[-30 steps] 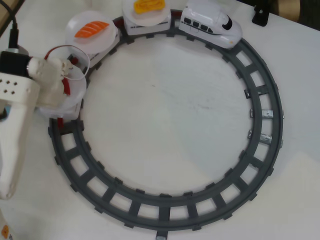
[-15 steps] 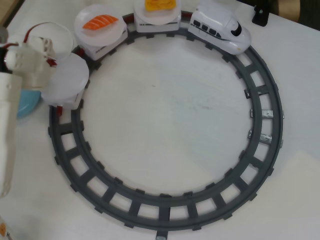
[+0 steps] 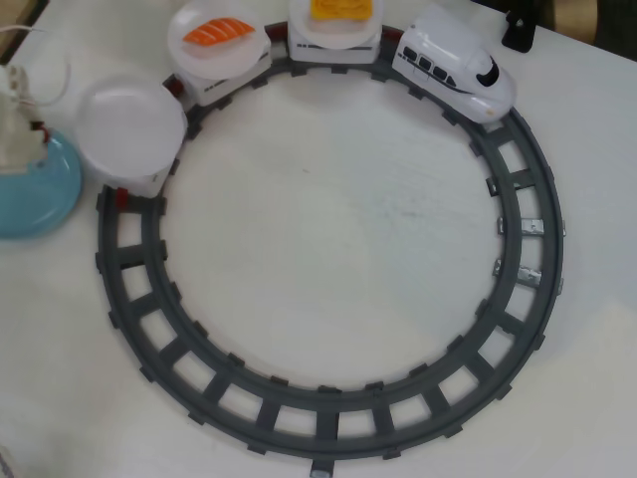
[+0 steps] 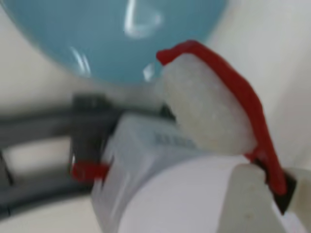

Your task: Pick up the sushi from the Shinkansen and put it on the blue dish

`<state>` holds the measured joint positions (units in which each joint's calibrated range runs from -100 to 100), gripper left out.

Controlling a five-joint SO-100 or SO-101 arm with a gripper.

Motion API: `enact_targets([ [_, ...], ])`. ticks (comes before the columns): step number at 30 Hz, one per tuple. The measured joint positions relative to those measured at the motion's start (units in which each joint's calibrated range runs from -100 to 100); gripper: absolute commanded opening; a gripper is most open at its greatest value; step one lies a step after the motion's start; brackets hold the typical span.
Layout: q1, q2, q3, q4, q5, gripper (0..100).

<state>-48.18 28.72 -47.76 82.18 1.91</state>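
- nearest us in the wrist view, the gripper (image 4: 265,187) is clamped on the sushi (image 4: 218,97), red top over white rice.
- we see it held beside an empty white plate (image 4: 184,204), over the blue dish's rim.
- overhead, the train (image 3: 456,68) sits on the grey track (image 3: 328,423).

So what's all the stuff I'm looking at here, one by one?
Shinkansen: one, white with black windows, top right of the overhead view.
Cars with white plates: three behind it; the last plate is empty.
Salmon piece: one, orange with white stripes, on the middle plate.
Egg piece: one, yellow, on the first plate.
Track: one grey ring on the white table.
Blue dish: one, light blue, left edge.
Sushi: one, red top on white rice, held in the wrist view, near the dish rim.
End effector: one, whitish, over the dish's edge in the overhead view, shut on the sushi.
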Motion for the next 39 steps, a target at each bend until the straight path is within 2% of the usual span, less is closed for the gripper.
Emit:
enact_targets([
  [6, -7.85, -0.08, 0.27, 0.42, 0.0, 3],
  [10, -9.97, -1.27, 5.86, -1.09, 0.0, 3],
  [26, -3.11, -2.11, 25.89, -18.32, -0.05, 4],
  [33, -3.68, -2.11, 27.45, -18.74, -0.05, 19],
  [39, -3.6, -2.45, 27.45, -18.49, -0.05, 19],
])
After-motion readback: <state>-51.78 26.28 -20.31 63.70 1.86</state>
